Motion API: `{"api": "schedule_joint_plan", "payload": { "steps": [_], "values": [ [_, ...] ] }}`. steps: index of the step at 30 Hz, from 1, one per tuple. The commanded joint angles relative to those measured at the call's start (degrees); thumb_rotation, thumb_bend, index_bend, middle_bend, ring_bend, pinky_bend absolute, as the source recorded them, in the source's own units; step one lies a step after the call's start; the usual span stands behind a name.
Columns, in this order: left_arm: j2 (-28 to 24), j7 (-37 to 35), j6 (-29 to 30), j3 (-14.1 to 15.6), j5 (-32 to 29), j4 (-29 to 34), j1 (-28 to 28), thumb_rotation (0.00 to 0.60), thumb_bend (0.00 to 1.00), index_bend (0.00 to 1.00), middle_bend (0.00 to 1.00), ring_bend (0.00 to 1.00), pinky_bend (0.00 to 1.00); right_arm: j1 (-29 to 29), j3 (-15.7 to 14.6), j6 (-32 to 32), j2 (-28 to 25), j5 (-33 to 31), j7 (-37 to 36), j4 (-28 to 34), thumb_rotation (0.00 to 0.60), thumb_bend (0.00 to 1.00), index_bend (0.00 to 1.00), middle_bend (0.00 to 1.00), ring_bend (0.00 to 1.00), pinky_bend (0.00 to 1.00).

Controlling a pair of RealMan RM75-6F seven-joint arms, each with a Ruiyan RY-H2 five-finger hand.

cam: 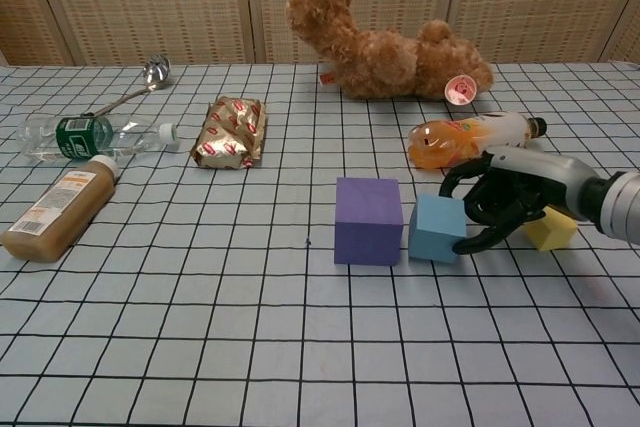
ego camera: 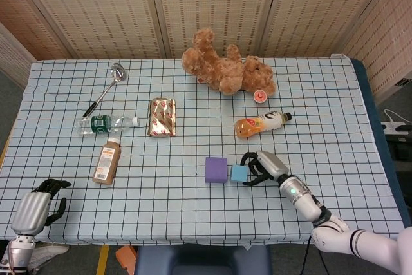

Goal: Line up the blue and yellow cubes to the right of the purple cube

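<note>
Now the blue cube (cam: 437, 229) sits on the checked tablecloth (cam: 250, 347) just right of the purple cube (cam: 368, 220), with the right hand (cam: 497, 207) curled around its right side, fingers touching it. Behind that hand lies the yellow cube (cam: 552, 229). Over at the table's near left edge, the left hand (ego camera: 33, 209) rests with fingers curled on nothing.

Small cube (cam: 436, 229) just right of big cube (cam: 368, 220); third cube (cam: 552, 230) further right, behind right robot hand (cam: 502, 207).
</note>
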State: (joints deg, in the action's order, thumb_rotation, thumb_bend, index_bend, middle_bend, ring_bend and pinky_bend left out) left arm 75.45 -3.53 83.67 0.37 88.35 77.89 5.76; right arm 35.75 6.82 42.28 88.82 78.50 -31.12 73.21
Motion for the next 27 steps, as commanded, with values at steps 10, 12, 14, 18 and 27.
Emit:
{"api": "schedule_joint_plan", "payload": {
  "steps": [10,12,14,18,27],
  "values": [
    [0.09,0.22,-0.11,0.08,0.06,-0.03,0.05,0.6,0.54,0.35,0.36,0.24,0.52,1.11,0.37,-0.39,1.6,-0.39,-1.27,-2.94,0.6,0.01,0.59,0.81,0.89,1.0],
    [0.09,0.23,-0.17,0.09,0.04,-0.02,0.07,0.6,0.54,0.35,0.36,0.24,0.52,1.32,0.37,-0.52,1.81,-0.24,-1.75,-3.27,0.6,0.01,0.59,0.81,0.89,1.0],
    [0.08,0.24,-0.24,0.08,-0.01,-0.04,0.09,0.6,0.54,0.35,0.36,0.24,0.52,1.59,0.3,-0.79,1.99,-0.01,-2.35,-3.67,0.6,0.01,0.59,0.81,0.89,1.0],
    [0.09,0.19,-0.28,0.09,-0.03,-0.06,0.09,0.6,0.54,0.35,0.36,0.24,0.52,2.03,0.07,-1.25,2.31,0.45,-3.53,-4.4,0.6,0.01,0.59,0.81,0.89,1.0],
    [0.12,0.38,-0.35,0.11,-0.06,-0.04,0.12,0.6,0.54,0.35,0.36,0.24,0.52,2.9,-0.42,-1.78,3.05,1.57,-6.18,-6.03,0.6,0.01,0.59,0.81,0.89,1.0]
  ]
}}
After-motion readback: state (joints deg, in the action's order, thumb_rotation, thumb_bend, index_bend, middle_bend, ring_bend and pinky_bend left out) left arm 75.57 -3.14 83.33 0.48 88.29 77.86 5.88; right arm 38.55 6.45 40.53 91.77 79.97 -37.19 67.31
